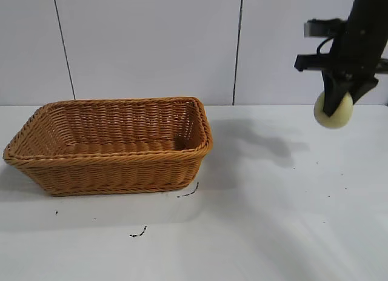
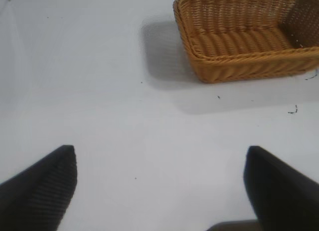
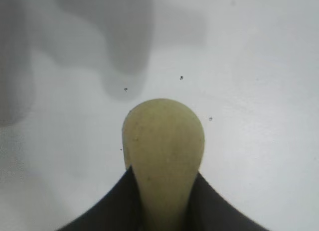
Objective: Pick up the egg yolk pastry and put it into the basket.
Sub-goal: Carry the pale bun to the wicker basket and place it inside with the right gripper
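Right hand (image 1: 335, 105) hangs high above the tabletop (image 1: 285, 196) at the exterior view's right, pinching the single egg yolk pastry (image 1: 337, 113) between its two dark fingers. That pastry is in the air, well apart from the one basket (image 1: 109, 145), which sits on the tabletop at that view's left. The right wrist view shows what the exterior view does not: the pastry (image 3: 163, 141) squeezed narrow where the fingers (image 3: 107, 211) grip it, bulging round beyond them, with bare tabletop (image 3: 259, 91) below. Only the left wrist view shows the left hand (image 2: 159, 183), its two fingers spread wide over white tabletop (image 2: 99, 91), the basket (image 2: 239, 66) lying well ahead of it.
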Controlling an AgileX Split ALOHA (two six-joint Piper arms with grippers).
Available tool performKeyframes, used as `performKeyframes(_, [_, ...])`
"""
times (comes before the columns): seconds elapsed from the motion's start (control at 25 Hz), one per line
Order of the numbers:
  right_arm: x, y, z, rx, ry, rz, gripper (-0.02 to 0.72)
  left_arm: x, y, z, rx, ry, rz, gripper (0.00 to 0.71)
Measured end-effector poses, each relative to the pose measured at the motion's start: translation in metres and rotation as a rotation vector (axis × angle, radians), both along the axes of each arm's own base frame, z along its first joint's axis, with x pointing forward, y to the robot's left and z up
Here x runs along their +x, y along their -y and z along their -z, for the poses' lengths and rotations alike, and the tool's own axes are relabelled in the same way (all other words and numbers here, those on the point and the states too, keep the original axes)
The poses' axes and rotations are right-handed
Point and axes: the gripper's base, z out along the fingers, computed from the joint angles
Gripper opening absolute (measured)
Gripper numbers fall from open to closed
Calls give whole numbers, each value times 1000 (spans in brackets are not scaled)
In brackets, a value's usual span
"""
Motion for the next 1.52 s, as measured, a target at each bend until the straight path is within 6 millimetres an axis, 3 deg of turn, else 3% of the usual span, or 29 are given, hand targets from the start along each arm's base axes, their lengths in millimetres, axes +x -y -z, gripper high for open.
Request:
performKeyframes(0.08, [1, -4, -8, 9, 25, 11, 121, 0, 0, 0, 0, 0, 0, 693])
performKeyframes(0.24, [1, -33, -19, 2, 64, -51, 120, 0, 0, 0, 0, 0, 0, 693])
performKeyframes(0.48, [-4, -110, -18, 7, 95, -220, 120, 0, 0, 0, 0, 0, 0, 693])
performKeyframes(0.6, [-11, -158, -13, 19, 124, -320, 120, 0, 0, 0, 0, 0, 0, 693])
performKeyframes(0.8, [-20, -231, 6, 60, 218, -453, 120, 0, 0, 0, 0, 0, 0, 693])
performKeyframes(1.0, [-22, -283, 58, 87, 254, -531, 120, 0, 0, 0, 0, 0, 0, 693])
performKeyframes(1.28, [-17, -312, 140, 110, 230, -546, 120, 0, 0, 0, 0, 0, 0, 693])
performKeyframes(1.4, [-16, -312, 153, 104, 213, -545, 135, 0, 0, 0, 0, 0, 0, 693])
performKeyframes(1.52, [-16, -313, 153, 105, 218, -544, 279, 0, 0, 0, 0, 0, 0, 693])
